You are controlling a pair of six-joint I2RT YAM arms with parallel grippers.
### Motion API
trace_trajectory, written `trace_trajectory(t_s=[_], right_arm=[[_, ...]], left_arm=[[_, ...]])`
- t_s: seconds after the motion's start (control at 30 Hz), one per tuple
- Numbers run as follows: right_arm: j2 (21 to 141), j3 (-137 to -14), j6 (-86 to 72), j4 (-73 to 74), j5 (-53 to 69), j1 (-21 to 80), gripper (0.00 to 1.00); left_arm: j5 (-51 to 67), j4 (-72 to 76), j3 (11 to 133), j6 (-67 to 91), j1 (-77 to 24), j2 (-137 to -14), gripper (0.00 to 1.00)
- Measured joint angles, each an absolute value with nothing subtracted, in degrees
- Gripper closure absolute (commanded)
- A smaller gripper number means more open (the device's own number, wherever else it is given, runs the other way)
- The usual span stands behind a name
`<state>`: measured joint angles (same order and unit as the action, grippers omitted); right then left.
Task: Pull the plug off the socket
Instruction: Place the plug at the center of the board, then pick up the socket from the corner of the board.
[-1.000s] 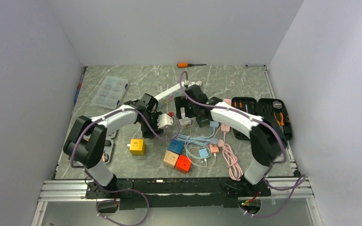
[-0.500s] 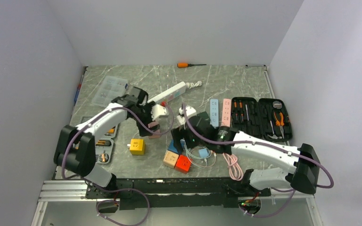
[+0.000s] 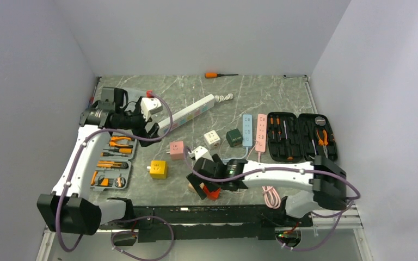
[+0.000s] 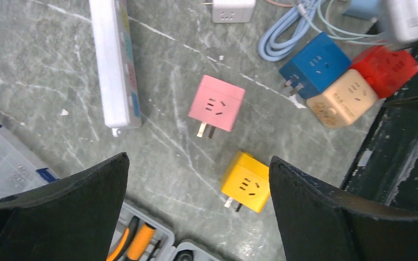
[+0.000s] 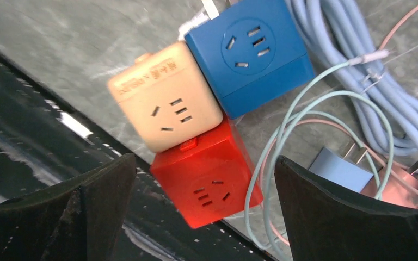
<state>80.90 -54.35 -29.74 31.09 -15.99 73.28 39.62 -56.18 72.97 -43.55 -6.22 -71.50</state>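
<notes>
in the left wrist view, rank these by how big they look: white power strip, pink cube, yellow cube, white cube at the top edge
1. white power strip
2. pink cube and yellow cube: they look about alike, so they are not ranked
3. white cube: smallest as shown, but cut off by the top edge

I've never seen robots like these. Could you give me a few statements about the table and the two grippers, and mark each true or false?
1. The right gripper is open. True.
2. The left gripper is shut on the white power strip. False: it is open and holds nothing; the strip lies free.
3. The yellow cube is plugged into the pink cube. False: they lie apart on the table.
4. The red cube sits against the beige cube. True.
5. An orange-handled screwdriver lies at the table's far edge. True.
</notes>
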Motion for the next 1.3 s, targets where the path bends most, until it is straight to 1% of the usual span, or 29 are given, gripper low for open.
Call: trace_trajectory(t_s=[0.17, 0.47, 0.57, 0.67, 0.7, 0.77, 0.8, 0.83, 0.87, 0.9, 0.93, 1.03, 1.2, 1.3], right_arm=[[87.1, -55.4, -29.6, 33.2, -16.6, 73.3, 0.06], [94.0, -62.3, -27.9, 33.7, -18.5, 73.5, 0.13], [96.9, -64.4, -26.9, 33.2, -18.6, 73.5, 0.22], [98.5, -65.9, -25.9, 32.6, -18.2, 73.4, 0.41], [98.7, -66.2, -25.6, 32.3, -17.8, 73.4, 0.45], [98.7, -66.4, -25.0, 31.9, -17.6, 73.3, 0.47], [98.6, -66.4, -24.8, 31.7, -17.5, 73.2, 0.45], [98.4, -66.2, -24.6, 31.3, -17.2, 73.2, 0.39], [97.8, -65.5, -24.3, 30.7, -17.0, 73.2, 0.25], [96.8, -64.6, -23.9, 29.9, -16.6, 73.2, 0.1], [95.8, -63.7, -23.7, 29.5, -16.2, 73.1, 0.05], [92.1, -62.4, -23.0, 30.0, -15.9, 73.1, 0.01], [86.6, -59.4, -23.2, 30.1, -16.0, 73.1, 0.0], [83.1, -57.8, -24.0, 32.7, -17.6, 73.1, 0.0]], left_arm=[[42.6, -55.6, 69.2, -39.8, -5.6, -66.4, 0.01], [42.8, -55.2, 67.2, -39.6, -3.4, -62.8, 0.0], [42.9, -55.1, 66.0, -39.6, -2.4, -62.2, 0.01], [42.8, -54.9, 64.6, -39.7, -1.5, -61.6, 0.01], [42.8, -54.8, 64.4, -39.8, -1.1, -61.4, 0.01], [42.9, -54.7, 63.9, -39.9, -0.7, -61.2, 0.01], [43.0, -54.7, 63.9, -39.9, -0.5, -61.1, 0.01], [43.4, -54.7, 63.8, -39.9, -0.2, -61.1, 0.01], [43.8, -54.7, 63.6, -40.1, 0.1, -61.1, 0.01], [44.0, -54.7, 63.3, -40.2, 0.5, -60.9, 0.0], [44.1, -54.7, 63.2, -40.4, 0.8, -60.9, 0.01], [44.3, -54.7, 62.7, -41.1, 1.2, -60.9, 0.01], [44.6, -54.8, 62.6, -41.4, 1.4, -60.4, 0.01], [44.7, -55.3, 62.6, -41.5, 1.5, -59.9, 0.01]])
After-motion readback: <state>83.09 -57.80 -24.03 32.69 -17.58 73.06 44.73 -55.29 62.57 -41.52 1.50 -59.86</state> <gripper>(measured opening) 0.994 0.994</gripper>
